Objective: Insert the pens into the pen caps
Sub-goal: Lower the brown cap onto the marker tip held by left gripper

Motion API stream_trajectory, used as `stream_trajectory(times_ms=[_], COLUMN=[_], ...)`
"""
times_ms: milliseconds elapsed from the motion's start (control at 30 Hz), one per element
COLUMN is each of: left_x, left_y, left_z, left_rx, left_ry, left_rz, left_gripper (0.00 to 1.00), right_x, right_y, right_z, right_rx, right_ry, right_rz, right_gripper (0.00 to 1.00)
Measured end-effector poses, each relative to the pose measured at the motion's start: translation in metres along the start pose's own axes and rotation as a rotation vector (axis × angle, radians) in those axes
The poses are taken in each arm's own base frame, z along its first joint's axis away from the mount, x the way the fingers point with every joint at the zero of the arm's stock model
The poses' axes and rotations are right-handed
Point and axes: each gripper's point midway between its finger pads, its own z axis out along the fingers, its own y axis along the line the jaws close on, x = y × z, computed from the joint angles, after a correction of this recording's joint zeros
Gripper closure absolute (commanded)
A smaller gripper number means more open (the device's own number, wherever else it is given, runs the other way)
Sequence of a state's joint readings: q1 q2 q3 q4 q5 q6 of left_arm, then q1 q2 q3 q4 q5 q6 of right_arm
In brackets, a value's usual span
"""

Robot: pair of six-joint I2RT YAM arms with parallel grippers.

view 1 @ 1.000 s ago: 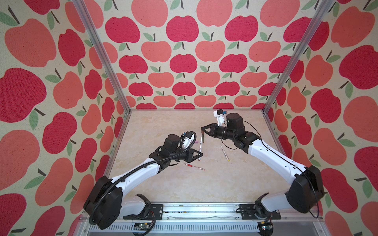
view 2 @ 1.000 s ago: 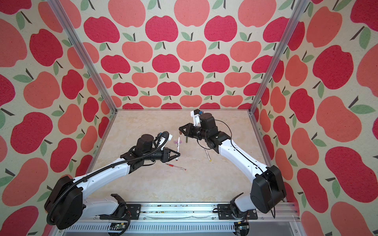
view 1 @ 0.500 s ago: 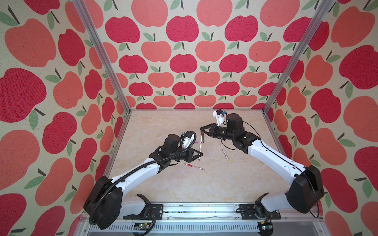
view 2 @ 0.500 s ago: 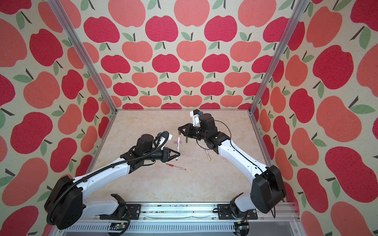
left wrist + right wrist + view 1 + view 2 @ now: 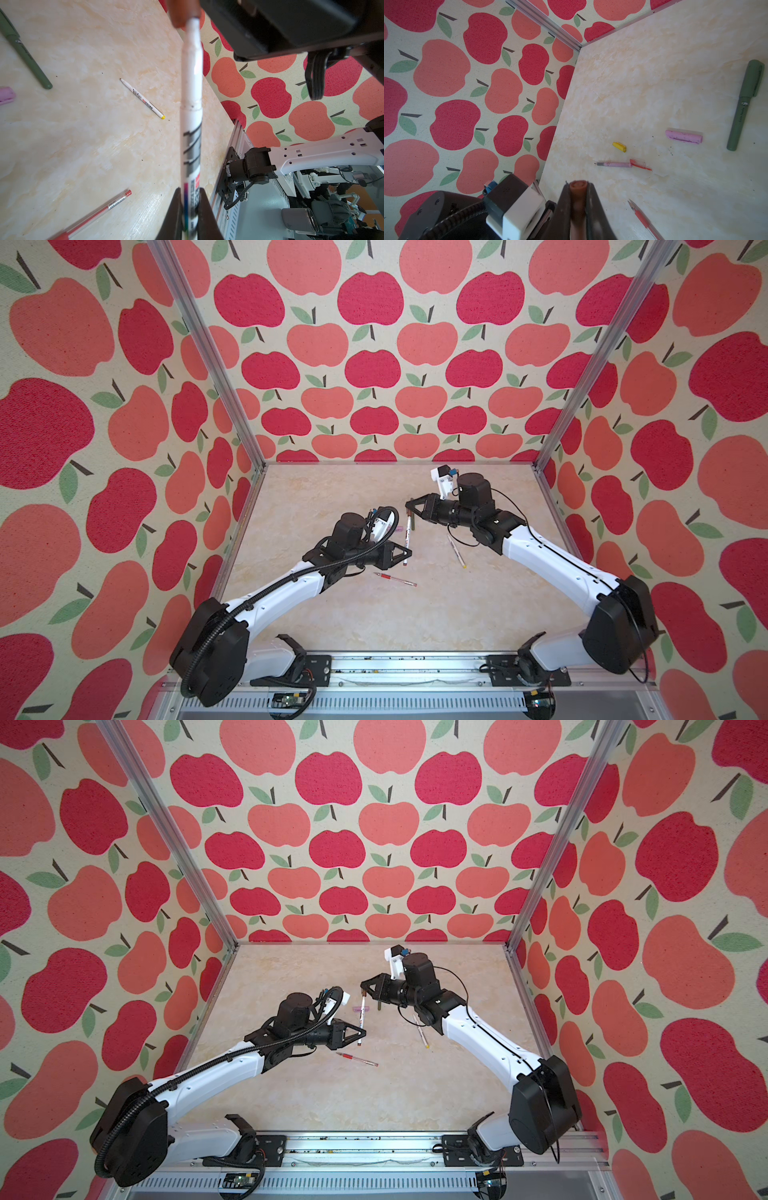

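Left gripper (image 5: pixel 408 554) closed on the white-and-brown pen (image 5: pixel 407 535); right gripper (image 5: pixel 411 506) clamps the brown cap (image 5: pixel 577 186) over its far tip; red pen (image 5: pixel 395 579) lies near.

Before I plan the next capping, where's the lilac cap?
In a top view the lilac cap lies mid-table, just left of the held white-and-brown pen.

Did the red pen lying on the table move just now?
No. The red pen lies where it was, just as far from the metal rail at the front.
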State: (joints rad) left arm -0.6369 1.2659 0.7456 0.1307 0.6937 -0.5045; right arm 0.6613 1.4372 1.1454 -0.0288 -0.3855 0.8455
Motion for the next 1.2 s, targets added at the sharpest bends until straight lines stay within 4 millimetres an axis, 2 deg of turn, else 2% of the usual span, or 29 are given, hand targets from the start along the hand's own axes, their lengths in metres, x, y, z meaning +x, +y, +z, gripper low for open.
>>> stream_trajectory(times_ms=[767,1200], left_x=[-0.006,-0.005], left_y=[-0.003,-0.005], left_z=[-0.003,-0.010], left_rx=[-0.004,-0.012], left_ry=[-0.028,-0.055], left_rz=[0.017,0.023], left_gripper=[1.00,1.00], right_x=[0.006,0.015], right_y=[0.012,0.024], right_z=[-0.001,0.002], right_rx=[-0.020,-0.014], right_ry=[0.003,-0.006], right_rz=[-0.018,-0.113], right_gripper=[0.97,0.97])
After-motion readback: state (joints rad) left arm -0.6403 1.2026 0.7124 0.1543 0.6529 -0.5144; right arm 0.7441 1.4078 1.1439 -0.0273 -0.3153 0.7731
